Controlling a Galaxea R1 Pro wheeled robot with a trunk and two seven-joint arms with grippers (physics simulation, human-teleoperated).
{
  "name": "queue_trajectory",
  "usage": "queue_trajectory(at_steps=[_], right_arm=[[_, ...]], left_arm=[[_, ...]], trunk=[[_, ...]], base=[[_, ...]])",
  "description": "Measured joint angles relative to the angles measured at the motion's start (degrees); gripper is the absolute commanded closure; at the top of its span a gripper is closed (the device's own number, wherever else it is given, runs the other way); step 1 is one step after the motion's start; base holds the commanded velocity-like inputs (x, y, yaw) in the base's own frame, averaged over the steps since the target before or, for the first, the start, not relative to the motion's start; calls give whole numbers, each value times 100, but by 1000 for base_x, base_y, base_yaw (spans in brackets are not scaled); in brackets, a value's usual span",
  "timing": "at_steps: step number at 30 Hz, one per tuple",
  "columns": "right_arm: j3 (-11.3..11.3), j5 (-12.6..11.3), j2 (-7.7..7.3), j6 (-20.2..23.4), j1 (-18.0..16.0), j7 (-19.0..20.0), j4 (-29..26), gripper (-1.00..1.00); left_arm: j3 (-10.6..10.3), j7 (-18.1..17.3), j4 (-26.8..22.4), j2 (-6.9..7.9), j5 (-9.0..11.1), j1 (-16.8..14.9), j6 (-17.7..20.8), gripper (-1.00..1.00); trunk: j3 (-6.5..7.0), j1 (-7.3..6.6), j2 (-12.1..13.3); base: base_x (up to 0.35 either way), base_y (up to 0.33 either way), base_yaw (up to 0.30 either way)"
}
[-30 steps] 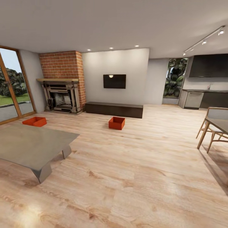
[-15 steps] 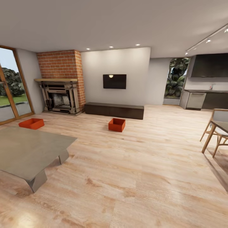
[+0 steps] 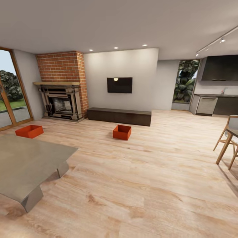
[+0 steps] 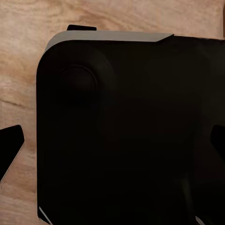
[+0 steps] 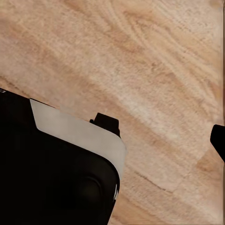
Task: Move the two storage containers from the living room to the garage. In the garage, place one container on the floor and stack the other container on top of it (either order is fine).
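Observation:
Two storage containers sit on the light wood-plank floor of the living room in the head view. One orange-red container (image 3: 122,132) stands in front of the low dark console (image 3: 119,116). The other container (image 3: 29,131) lies at the left, near the glass doors (image 3: 10,96). Both are several steps ahead of me. In the left wrist view my left gripper (image 4: 112,145) hangs open over my black base, a dark fingertip (image 4: 10,151) at each side. My right gripper (image 5: 112,143) is open above the planks, one fingertip (image 5: 218,140) showing at the picture's edge. The garage is out of view.
A low grey table (image 3: 29,162) fills the near left. A brick fireplace (image 3: 61,102) and a wall TV (image 3: 119,85) stand at the back. Wooden chairs (image 3: 228,138) are at the right edge, with a kitchen counter (image 3: 215,104) behind. Open plank floor (image 3: 138,185) lies ahead.
The whole head view has shifted: the camera has moved forward and a little right, so the table and left container sit further left. The containers themselves have not moved.

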Motion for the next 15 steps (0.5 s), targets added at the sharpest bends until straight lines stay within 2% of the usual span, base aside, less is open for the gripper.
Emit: queue_trajectory(at_steps=[15], right_arm=[[0,0,7,0,0,-8,0,-100]], left_arm=[[0,0,0,0,0,0,4,-100]], trunk=[[0,0,0]], base=[[323,0,0]])
